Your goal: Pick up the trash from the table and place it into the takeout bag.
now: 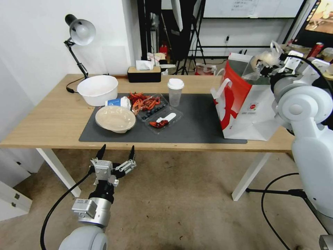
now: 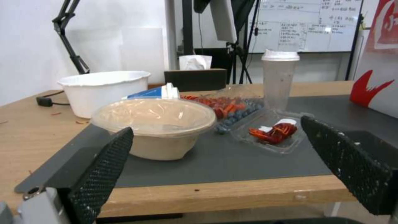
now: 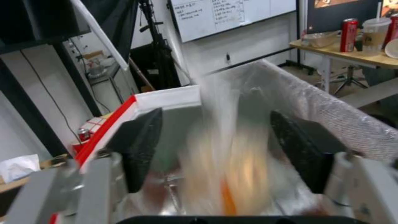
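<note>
My right gripper [image 1: 267,68] hangs open over the mouth of the takeout bag [image 1: 249,107], a white bag with red swirls at the table's right end. A knotted clear plastic bag [image 3: 224,149] shows as a blur between the spread fingers, above the foil lining [image 3: 331,105]. On the dark mat [image 1: 197,121] lie a beige bowl [image 1: 115,119], a tipped blue-and-white cup [image 1: 118,102], a white-lidded cup [image 1: 175,92] and clear trays of red leftovers [image 1: 151,104]. My left gripper [image 1: 116,152] is open, in front of the front edge of the table [image 1: 41,118], facing the bowl [image 2: 155,124].
A big white bowl [image 1: 97,89] and a desk lamp [image 1: 81,33] stand at the table's back left, a dark tissue box [image 1: 144,73] at the back edge. Tripods and a second table with red cans [image 3: 348,31] are behind. Bare floor lies in front of the table.
</note>
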### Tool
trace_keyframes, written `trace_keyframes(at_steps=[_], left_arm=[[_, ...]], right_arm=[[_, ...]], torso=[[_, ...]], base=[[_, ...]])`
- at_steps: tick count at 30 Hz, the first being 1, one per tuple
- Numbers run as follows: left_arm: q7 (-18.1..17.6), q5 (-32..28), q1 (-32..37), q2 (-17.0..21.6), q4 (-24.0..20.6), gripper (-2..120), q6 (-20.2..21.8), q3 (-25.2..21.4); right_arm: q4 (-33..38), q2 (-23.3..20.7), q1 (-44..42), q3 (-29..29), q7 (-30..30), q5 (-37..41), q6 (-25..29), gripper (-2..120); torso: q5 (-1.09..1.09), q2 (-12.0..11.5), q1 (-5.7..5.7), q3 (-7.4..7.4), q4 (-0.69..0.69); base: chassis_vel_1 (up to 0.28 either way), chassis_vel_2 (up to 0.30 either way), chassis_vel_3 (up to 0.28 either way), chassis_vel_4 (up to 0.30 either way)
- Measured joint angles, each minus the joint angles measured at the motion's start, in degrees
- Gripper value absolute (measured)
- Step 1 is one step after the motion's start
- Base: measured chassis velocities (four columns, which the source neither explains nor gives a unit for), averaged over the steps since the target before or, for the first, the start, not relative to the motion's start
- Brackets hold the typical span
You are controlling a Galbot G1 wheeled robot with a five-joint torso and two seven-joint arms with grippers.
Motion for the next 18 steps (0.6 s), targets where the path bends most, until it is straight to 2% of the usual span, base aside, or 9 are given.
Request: trace_keyframes(at_steps=[2, 3, 4, 5, 6, 7, 8, 11, 18], left_arm=[[0.0, 0.0, 0.0, 0.0, 0.0, 100, 0.0, 0.1], [0.0, 0.0, 0.0, 0.0, 0.0, 100, 0.0, 0.1], [0.0, 0.0, 0.0, -0.1, 0.0, 100, 0.0, 0.1], [0.0, 0.0, 0.0, -0.1, 0.0, 100, 0.0, 0.1], [0.0, 0.0, 0.0, -0.1, 0.0, 99, 0.0, 0.1], [0.0, 0.0, 0.0, -0.1, 0.0, 100, 0.0, 0.1], [0.0, 0.0, 0.0, -0.1, 0.0, 100, 0.0, 0.1], [0.1, 0.0, 0.0, -0.1, 0.0, 100, 0.0, 0.1], [0.1, 0.0, 0.1, 0.1, 0.0, 100, -0.1, 0.0]], right_arm=[[0.2, -0.2, -0.2, 0.7, -0.4, 0.3, 0.7, 84], [0.3, -0.2, -0.2, 0.8, -0.8, 0.3, 1.1, 86], [0.7, -0.4, -0.5, 1.1, -2.6, 0.3, 3.2, 92], [0.7, -0.4, -0.5, 1.1, -2.6, 0.3, 3.2, 92], [1.4, -0.6, -1.1, 1.1, -5.2, 0.4, 7.0, 98], [2.0, -0.7, -1.6, 1.2, -7.2, 0.5, 9.4, 98], [2.0, -0.7, -1.6, 1.2, -7.2, 0.5, 9.4, 98], [4.9, -0.6, -4.6, 1.1, -14.9, 0.4, 17.5, 100], [12.0, -0.2, -14.4, -0.4, -23.3, -4.5, 23.4, 100]], torso=[[0.0, 0.0, 0.0, 0.0, 0.0], [0.0, 0.0, 0.0, 0.0, 0.0], [0.0, 0.0, 0.0, 0.0, 0.0], [0.0, 0.0, 0.0, 0.0, 0.0], [0.0, 0.0, 0.0, 0.0, 0.0], [-0.01, 0.0, 0.0, 0.0, 0.0], [-0.01, 0.0, 0.0, 0.0, 0.0], [-0.01, 0.0, 0.0, 0.0, 0.0], [-0.01, 0.0, 0.0, 0.0, 0.0]], base=[[0.0, 0.0, 0.0, 0.0], [0.0, 0.0, 0.0, 0.0], [0.0, 0.0, 0.0, 0.0], [0.0, 0.0, 0.0, 0.0], [0.0, 0.0, 0.0, 0.0], [0.0, 0.0, 0.0, 0.0], [0.0, 0.0, 0.0, 0.0], [0.0, 0.0, 0.0, 0.0], [0.0, 0.0, 0.0, 0.0]])
